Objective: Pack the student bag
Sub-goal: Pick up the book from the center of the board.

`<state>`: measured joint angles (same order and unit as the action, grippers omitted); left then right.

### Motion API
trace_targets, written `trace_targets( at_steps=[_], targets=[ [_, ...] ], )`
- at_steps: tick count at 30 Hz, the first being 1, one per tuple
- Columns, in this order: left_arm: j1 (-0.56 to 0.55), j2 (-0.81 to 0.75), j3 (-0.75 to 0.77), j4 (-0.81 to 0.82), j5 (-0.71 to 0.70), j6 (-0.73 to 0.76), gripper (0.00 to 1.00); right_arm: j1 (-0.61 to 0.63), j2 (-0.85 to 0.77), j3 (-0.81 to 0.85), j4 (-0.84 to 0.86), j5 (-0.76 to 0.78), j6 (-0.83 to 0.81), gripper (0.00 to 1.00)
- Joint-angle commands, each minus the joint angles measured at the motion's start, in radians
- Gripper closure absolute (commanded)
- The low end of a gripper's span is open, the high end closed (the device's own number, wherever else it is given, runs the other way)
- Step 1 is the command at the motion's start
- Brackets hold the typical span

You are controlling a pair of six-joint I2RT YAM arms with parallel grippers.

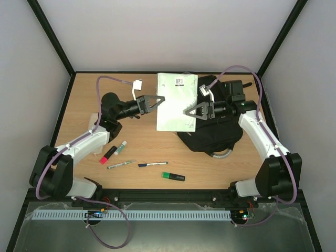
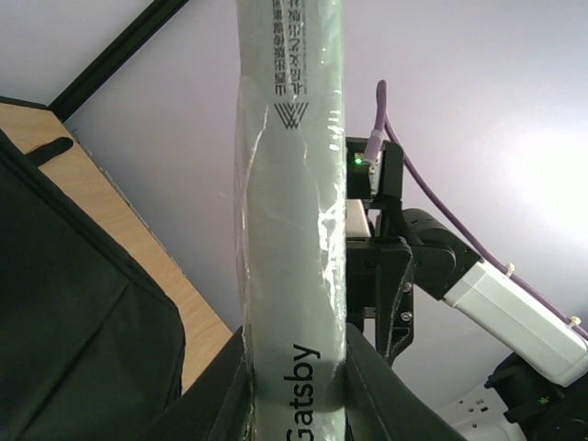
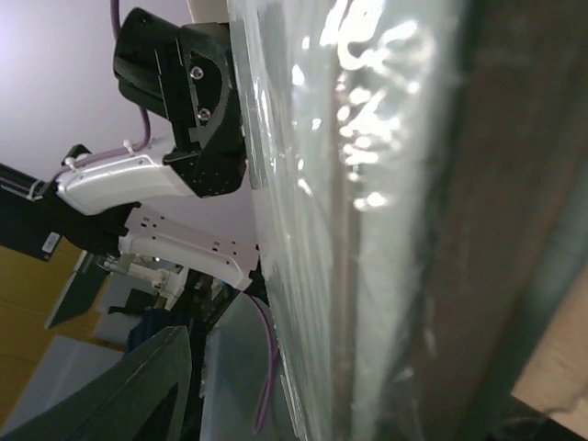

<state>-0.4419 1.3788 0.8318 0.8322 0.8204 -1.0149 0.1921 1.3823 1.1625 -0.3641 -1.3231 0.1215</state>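
While the left gripper (image 1: 157,102) is clamped on the left edge of a book (image 1: 176,100), the right gripper (image 1: 188,112) stands at the book's lower right edge. In the left wrist view the book's (image 2: 289,230) pale green, plastic-wrapped spine runs up from between the two dark fingers (image 2: 216,400), which press on either side of it. In the right wrist view the glossy wrapped book (image 3: 367,184) fills most of the frame between that gripper's (image 3: 349,322) jaws. One finger (image 3: 138,390) shows apart from it at lower left and the other is hidden behind the book. The jaws sit around the edge, but I cannot tell whether they bite yet.

The book hangs clear of the table (image 1: 84,94), cover up, its right side over the bag's left edge. The bag (image 1: 210,139) lies flat on the right half of the table under the right arm, grey handle (image 1: 221,154) toward the near side. In the left wrist view the bag (image 2: 73,322) shows below and left of the book.

Near the left arm lie a red marker (image 1: 107,154), a green-capped pen (image 1: 121,147), two slim pens (image 1: 121,164) (image 1: 153,164) and a green highlighter (image 1: 173,177), all well apart from the bag.
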Motion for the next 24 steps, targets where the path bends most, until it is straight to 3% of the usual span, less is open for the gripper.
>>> trace_targets(
  at_steps=[1, 9, 18, 24],
  targets=[
    [-0.001, 0.016, 0.006, 0.109, -0.022, 0.012, 0.97, 0.006, -0.004, 0.067, -0.042, -0.113, 0.034, 0.4],
    [-0.001, 0.03, -0.016, 0.142, -0.031, -0.02, 0.96, 0.006, -0.045, -0.001, 0.141, 0.004, 0.255, 0.61],
    [-0.001, 0.029, -0.016, 0.102, -0.028, -0.005, 0.74, 0.005, -0.039, -0.004, 0.167, 0.035, 0.286, 0.89],
    [-0.001, 0.036, -0.007, 0.04, -0.045, 0.007, 0.37, 0.002, -0.051, -0.015, 0.148, 0.097, 0.256, 0.99]
  ],
)
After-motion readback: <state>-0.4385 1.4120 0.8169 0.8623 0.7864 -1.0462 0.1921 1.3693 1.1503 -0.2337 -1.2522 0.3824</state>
